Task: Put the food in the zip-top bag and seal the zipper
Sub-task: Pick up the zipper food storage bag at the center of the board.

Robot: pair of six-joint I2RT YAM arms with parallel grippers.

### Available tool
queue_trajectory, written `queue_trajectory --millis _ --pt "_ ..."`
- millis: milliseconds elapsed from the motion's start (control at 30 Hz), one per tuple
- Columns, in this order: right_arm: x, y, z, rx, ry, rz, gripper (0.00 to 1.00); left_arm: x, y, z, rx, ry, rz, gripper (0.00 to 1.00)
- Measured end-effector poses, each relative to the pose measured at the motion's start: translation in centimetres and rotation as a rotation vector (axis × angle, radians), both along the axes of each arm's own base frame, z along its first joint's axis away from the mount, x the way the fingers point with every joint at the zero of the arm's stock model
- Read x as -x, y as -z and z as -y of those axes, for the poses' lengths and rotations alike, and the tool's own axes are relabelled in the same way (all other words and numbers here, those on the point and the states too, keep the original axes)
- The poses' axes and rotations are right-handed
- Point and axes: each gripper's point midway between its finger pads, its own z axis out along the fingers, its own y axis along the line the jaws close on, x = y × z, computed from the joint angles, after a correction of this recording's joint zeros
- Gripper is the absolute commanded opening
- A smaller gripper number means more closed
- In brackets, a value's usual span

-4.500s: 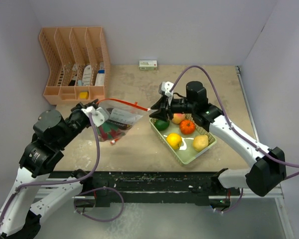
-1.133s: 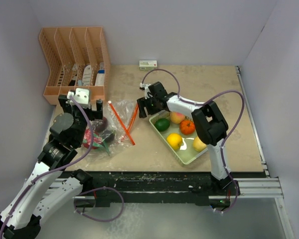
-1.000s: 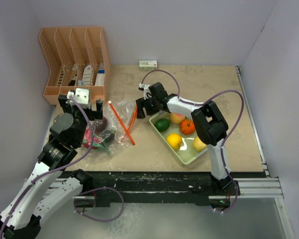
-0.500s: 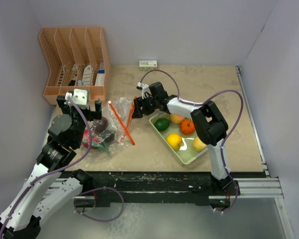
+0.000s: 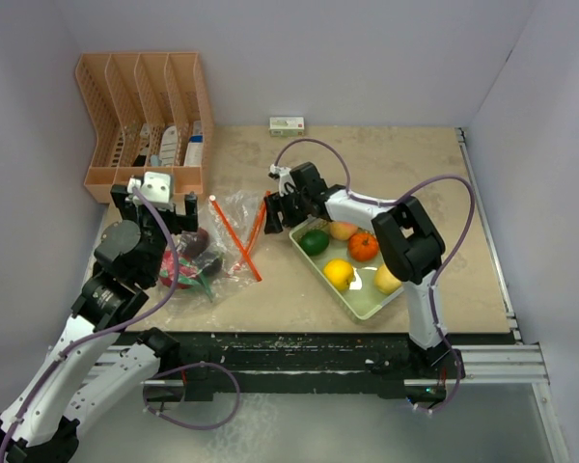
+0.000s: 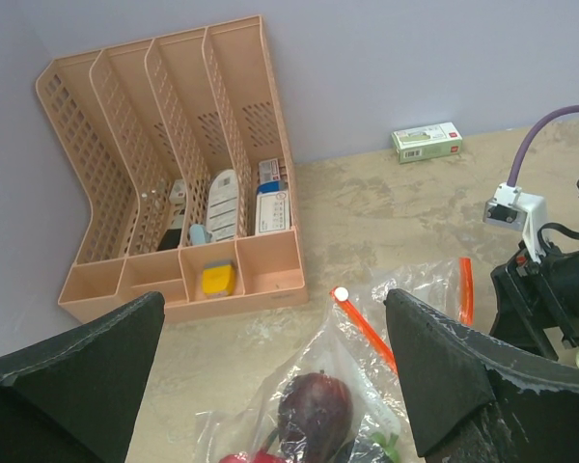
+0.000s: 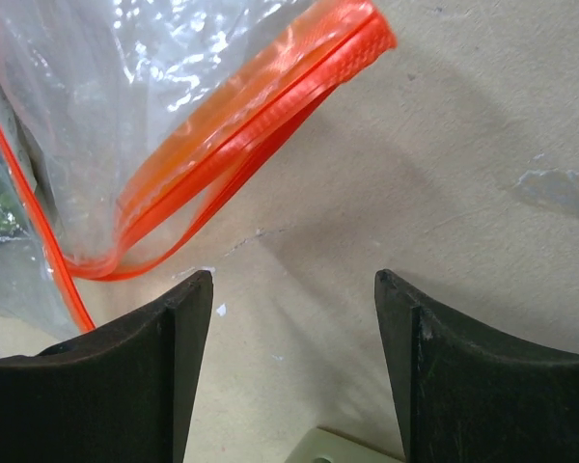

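Note:
The zip-top bag (image 5: 227, 241) lies flat on the table with its mouth gaping. Its orange-red zipper (image 5: 237, 241) spreads in a V, and the white slider (image 6: 341, 293) is at the far end. Inside lie a dark purple fruit (image 6: 316, 415) and some red and green food. My left gripper (image 6: 275, 299) hovers open above the bag, holding nothing. My right gripper (image 7: 294, 280) is open low over bare table, just beside the zipper's (image 7: 261, 125) folded right end. More food sits in the pale green tray (image 5: 367, 304): a green fruit (image 5: 315, 241), a tomato (image 5: 363, 246) and a lemon (image 5: 337, 273).
A peach-coloured desk organizer (image 5: 145, 116) stands at the back left. A small green and white box (image 5: 287, 124) lies against the back wall. The tray's corner (image 7: 352, 451) sits right under my right gripper. Walls close in the table on three sides.
Several seconds ago both grippers held the zipper stretched in the air; now the bag lies released on the table. In the last second my right gripper shifted slightly by the zipper's end, its jaws narrowing a little.

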Motion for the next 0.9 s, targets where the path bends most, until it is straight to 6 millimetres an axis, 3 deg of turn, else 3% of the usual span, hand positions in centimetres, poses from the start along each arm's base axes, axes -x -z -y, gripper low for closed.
queue_trajectory --millis 333,667,900 --pt "0.8 -0.2 -0.6 -0.063 -0.026 -0.007 0.68 -0.2 0.2 0.1 -0.004 0.002 -0.007 0.99" --pt "-0.6 -2.2 -2.4 -0.183 0.011 0.037 0.68 -0.1 0.2 0.1 -0.003 0.002 -0.006 0.99" --pt "-1.5 -2.0 -3.2 -0.225 0.037 0.048 0.68 0.0 0.0 0.0 0.002 0.003 0.001 0.99"
